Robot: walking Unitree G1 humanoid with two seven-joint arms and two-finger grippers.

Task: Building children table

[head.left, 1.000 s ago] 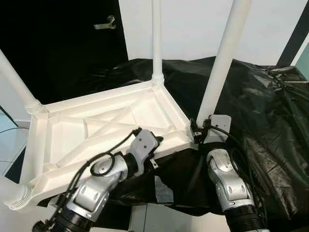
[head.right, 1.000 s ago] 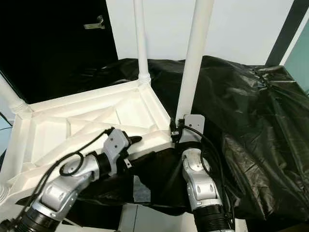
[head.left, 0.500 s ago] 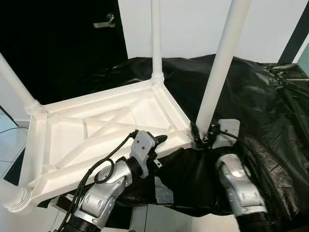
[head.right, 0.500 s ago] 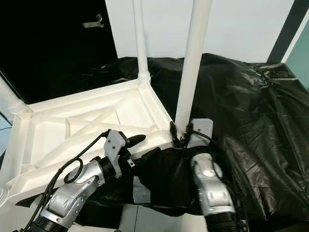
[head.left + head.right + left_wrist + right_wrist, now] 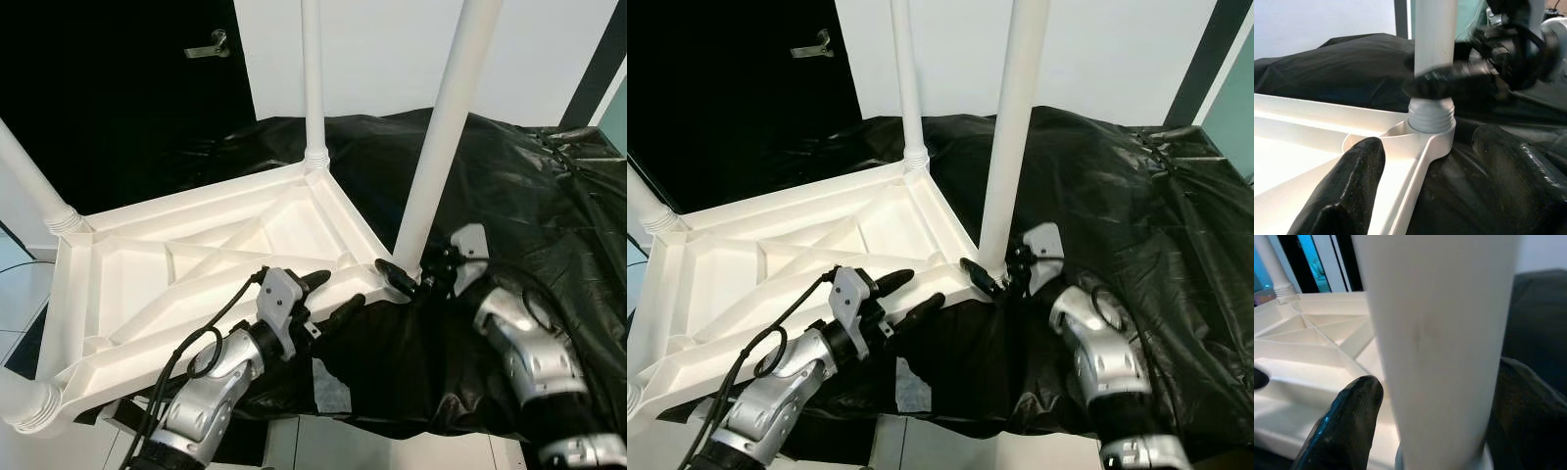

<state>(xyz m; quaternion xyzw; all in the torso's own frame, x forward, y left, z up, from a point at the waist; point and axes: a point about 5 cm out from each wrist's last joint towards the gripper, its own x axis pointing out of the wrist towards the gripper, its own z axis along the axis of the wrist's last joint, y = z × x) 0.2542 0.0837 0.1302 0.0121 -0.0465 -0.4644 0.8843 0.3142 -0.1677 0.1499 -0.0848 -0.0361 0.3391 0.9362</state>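
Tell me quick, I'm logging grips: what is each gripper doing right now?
Left gripper: open, fingers straddling the upturned white plastic tabletop rim.
Right gripper: around the base of the white tube leg; closure cannot be told.
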